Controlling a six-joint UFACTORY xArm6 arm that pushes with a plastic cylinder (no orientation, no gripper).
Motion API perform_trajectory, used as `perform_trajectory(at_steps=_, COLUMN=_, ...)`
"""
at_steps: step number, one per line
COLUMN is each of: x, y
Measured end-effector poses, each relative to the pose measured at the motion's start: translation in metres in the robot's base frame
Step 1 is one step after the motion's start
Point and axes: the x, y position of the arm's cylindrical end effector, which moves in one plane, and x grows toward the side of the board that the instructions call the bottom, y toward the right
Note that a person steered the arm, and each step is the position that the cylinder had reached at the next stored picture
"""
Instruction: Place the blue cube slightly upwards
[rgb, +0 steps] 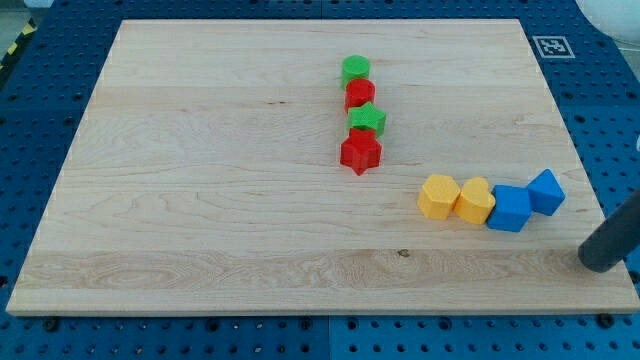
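Blue cube corner-on, no long axis

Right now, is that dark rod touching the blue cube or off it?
Off it. My tip sits apart, toward the view's bottom right of the blue cube.

Pale wooden board — green cylinder, red cylinder, green star, red star mid-board; yellow hexagonal block, yellow heart, blue cube, blue triangular block near the right edge.

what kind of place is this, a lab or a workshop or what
Most likely a robotics lab bench: a wooden board on a blue perforated table, a printed marker tag by the board's corner, and small coloured blocks like the blue cube.
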Motion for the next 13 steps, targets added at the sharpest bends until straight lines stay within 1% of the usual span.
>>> perform_trajectory(at_steps=3, x=-0.005, y=-0.064)
perform_trajectory(at_steps=7, x=-0.005, y=-0.064)
perform_trajectory(at_steps=8, x=-0.005, y=-0.076)
perform_trajectory(at_steps=11, x=-0.025, y=-0.074)
perform_trajectory(at_steps=13, x=-0.025, y=-0.072)
